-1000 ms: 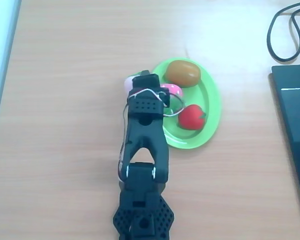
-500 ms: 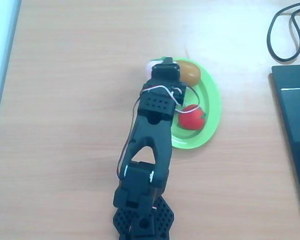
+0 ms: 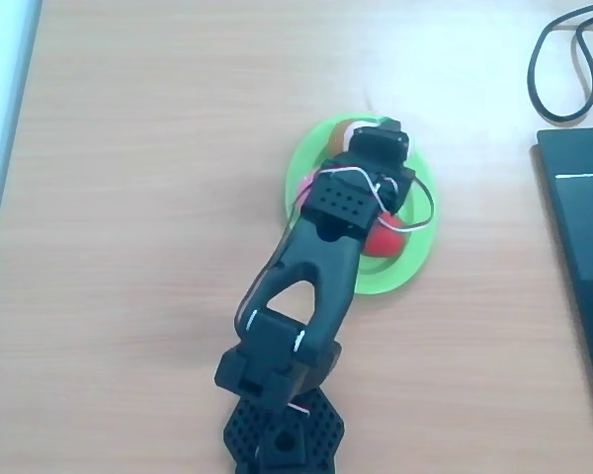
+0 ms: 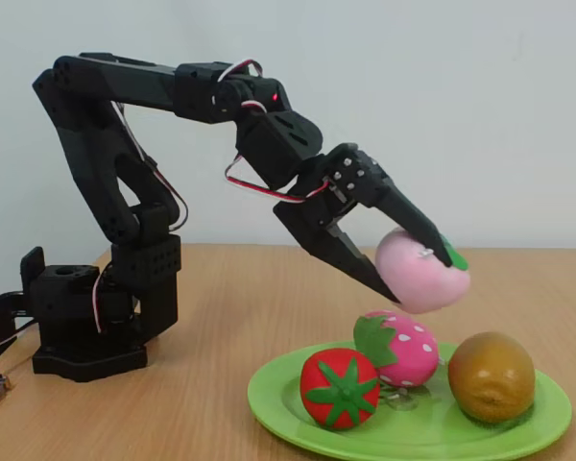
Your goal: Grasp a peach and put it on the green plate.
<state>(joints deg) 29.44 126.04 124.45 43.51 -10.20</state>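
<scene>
A: From the side in the fixed view, the hand (image 4: 415, 257) has its two fingers closed around the peach (image 4: 420, 271), held in the air above the green plate (image 4: 403, 427).

B: From overhead the arm covers most of that; the peach barely shows.

A: Below the hand sit a strawberry (image 4: 398, 348), a red fruit (image 4: 339, 387) and a brown fruit (image 4: 491, 376), all on the plate on the surface (image 4: 221, 317).
</scene>
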